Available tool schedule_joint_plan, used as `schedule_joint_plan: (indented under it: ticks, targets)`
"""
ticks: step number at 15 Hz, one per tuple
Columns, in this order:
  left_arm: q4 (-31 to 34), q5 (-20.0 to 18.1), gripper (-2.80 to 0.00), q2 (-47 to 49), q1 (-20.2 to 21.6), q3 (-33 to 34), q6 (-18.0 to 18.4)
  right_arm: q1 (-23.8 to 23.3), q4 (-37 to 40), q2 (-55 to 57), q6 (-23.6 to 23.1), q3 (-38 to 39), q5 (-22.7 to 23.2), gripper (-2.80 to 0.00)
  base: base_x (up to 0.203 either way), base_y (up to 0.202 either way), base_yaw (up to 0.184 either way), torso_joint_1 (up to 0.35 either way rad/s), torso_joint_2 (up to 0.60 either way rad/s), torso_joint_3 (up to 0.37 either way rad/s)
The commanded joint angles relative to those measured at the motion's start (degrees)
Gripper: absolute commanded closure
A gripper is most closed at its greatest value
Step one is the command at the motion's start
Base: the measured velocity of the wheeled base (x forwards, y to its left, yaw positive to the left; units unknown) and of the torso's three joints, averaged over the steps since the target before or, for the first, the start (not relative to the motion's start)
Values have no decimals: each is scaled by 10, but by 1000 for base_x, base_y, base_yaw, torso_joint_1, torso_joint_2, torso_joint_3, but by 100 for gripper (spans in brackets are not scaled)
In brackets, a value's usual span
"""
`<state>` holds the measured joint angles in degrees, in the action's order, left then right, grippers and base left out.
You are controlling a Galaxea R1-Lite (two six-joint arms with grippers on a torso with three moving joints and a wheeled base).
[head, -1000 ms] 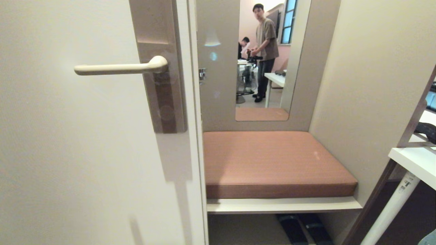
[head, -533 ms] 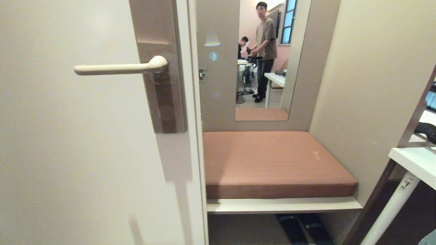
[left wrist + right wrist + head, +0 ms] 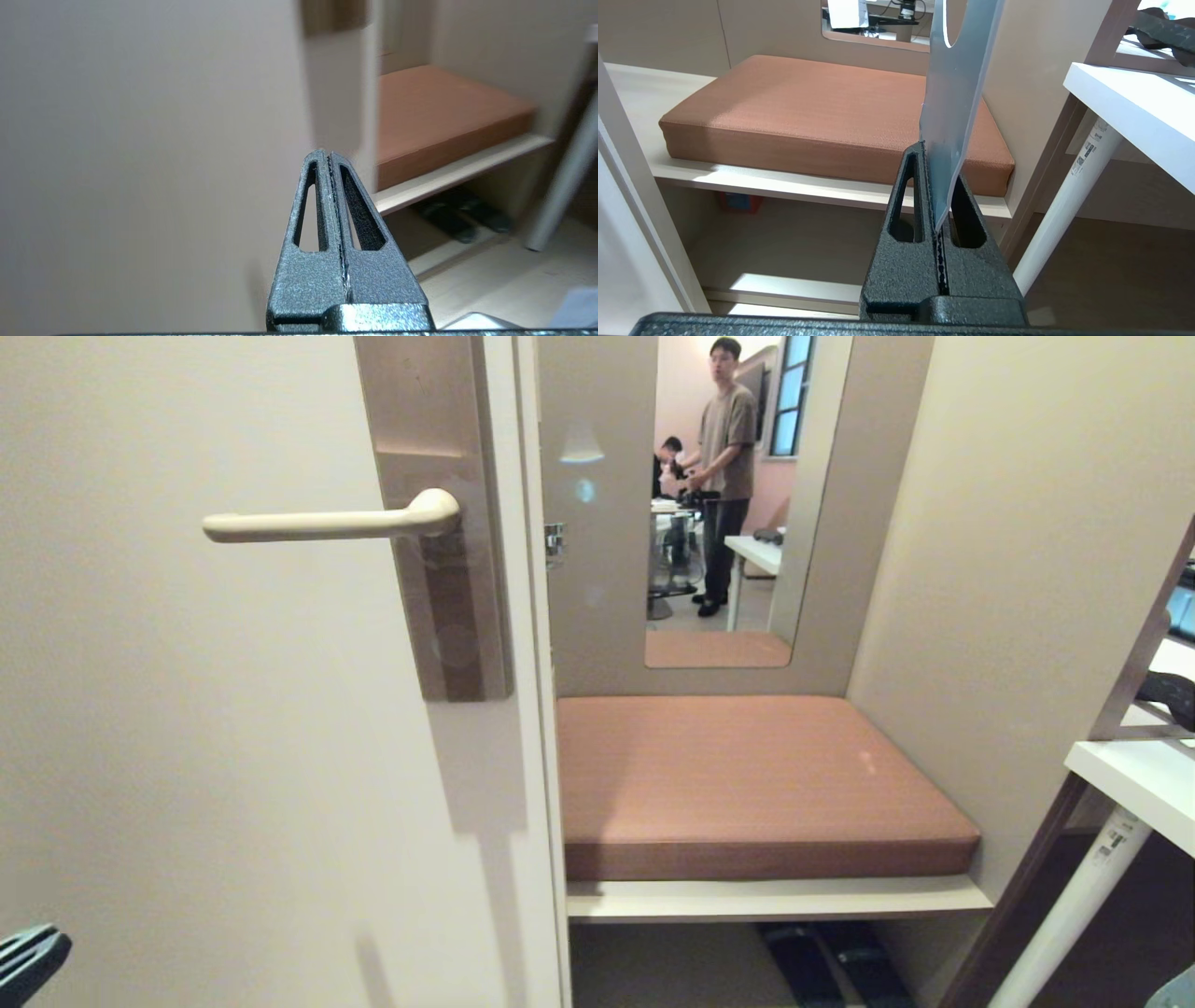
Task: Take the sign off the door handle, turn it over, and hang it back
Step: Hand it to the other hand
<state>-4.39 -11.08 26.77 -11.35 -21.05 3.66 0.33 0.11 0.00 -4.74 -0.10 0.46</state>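
The cream door handle (image 3: 317, 525) juts level from its brownish-grey backplate (image 3: 448, 616) on the pale door (image 3: 187, 756), and nothing hangs on it. In the right wrist view the sign (image 3: 957, 84) shows as a pale blue-grey card standing up from my right gripper (image 3: 934, 163), which is shut on its lower end; part of its oval hole shows at the top. The right gripper is outside the head view. My left gripper (image 3: 328, 154) is shut and empty, pointing at the door below the handle; its tip (image 3: 37, 952) peeks in at the lower left.
A brown cushion (image 3: 747, 784) lies on a low bench (image 3: 775, 899) right of the door, with dark shoes (image 3: 831, 961) beneath. A mirror (image 3: 728, 476) above it shows a person standing. A white table (image 3: 1134, 775) and its leg (image 3: 1074, 905) crowd the right side.
My left gripper's tip has come into the head view at the lower left corner. The person in the mirror has shifted slightly right. The handle stays bare.
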Motion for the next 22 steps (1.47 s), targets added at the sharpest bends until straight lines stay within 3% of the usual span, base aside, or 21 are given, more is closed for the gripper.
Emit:
schedule_joint_plan:
  ticks: [1,5,8,14,19,22]
  targets:
    - [-41,-2,0,105,-69,-24,-4,0,1,0,-1,-3,1,0,0,0,0,0,0,0]
    - [-97,-3,0,176,-203,-54,-53,0,24,0,-1,-37,0,0,0,0,0,0,0,0]
    - [-111,-3,0,213,-261,-59,-75,0,77,0,0,-86,-1,0,0,0,0,0,0,0]
    - [-158,-3,0,263,-267,-58,-77,0,114,28,0,-138,5,0,0,0,0,0,0,0]
    - [-194,-3,0,299,-284,-58,-77,12,103,138,-1,-198,31,0,0,0,0,0,0,0]
    - [-213,-3,0,323,-284,-58,-76,22,73,208,-1,-231,82,0,0,0,0,0,0,0]
